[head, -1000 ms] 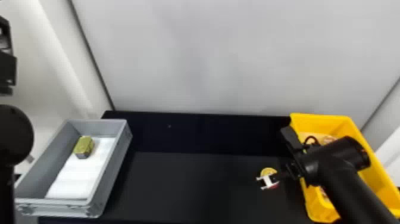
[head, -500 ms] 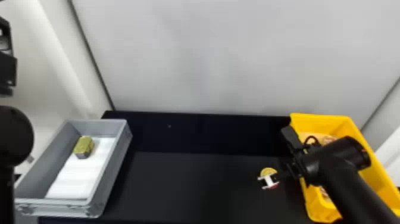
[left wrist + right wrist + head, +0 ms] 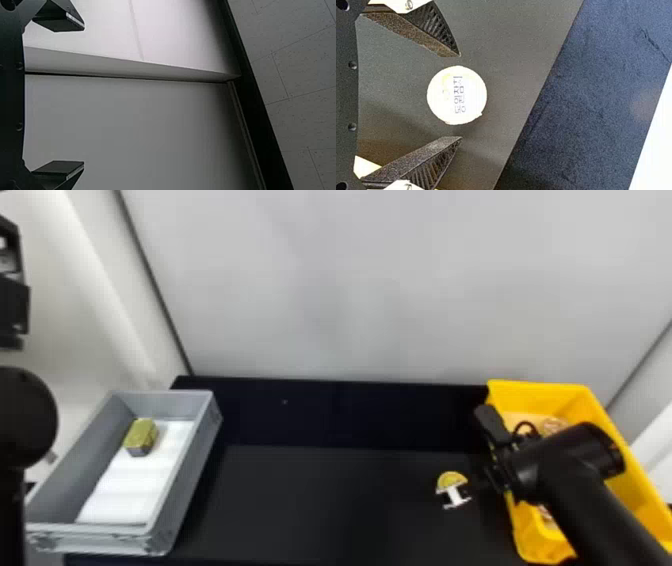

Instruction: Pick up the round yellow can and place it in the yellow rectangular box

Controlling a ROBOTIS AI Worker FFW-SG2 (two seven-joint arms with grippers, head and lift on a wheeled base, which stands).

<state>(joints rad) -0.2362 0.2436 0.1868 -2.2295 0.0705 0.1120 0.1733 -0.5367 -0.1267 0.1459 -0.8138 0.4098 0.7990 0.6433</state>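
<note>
The round yellow can (image 3: 451,478) stands on the black table beside the yellow rectangular box (image 3: 565,389), partly covered by my right gripper (image 3: 454,495). In the right wrist view the can's pale round lid (image 3: 457,95) lies between the open fingers of the right gripper (image 3: 460,96), with a gap on either side. My left gripper (image 3: 14,304) is parked high at the left edge in the head view; in the left wrist view the left gripper (image 3: 84,95) is open with nothing between its fingers.
A grey crate (image 3: 182,470) at the left holds a white sheet and a small yellow-green block (image 3: 141,435). The right forearm (image 3: 575,490) crosses above the yellow box, which has some items inside. A pale wall (image 3: 380,290) rises behind the black table (image 3: 340,500).
The right gripper has shifted slightly to the right by the can. The left arm has kept still.
</note>
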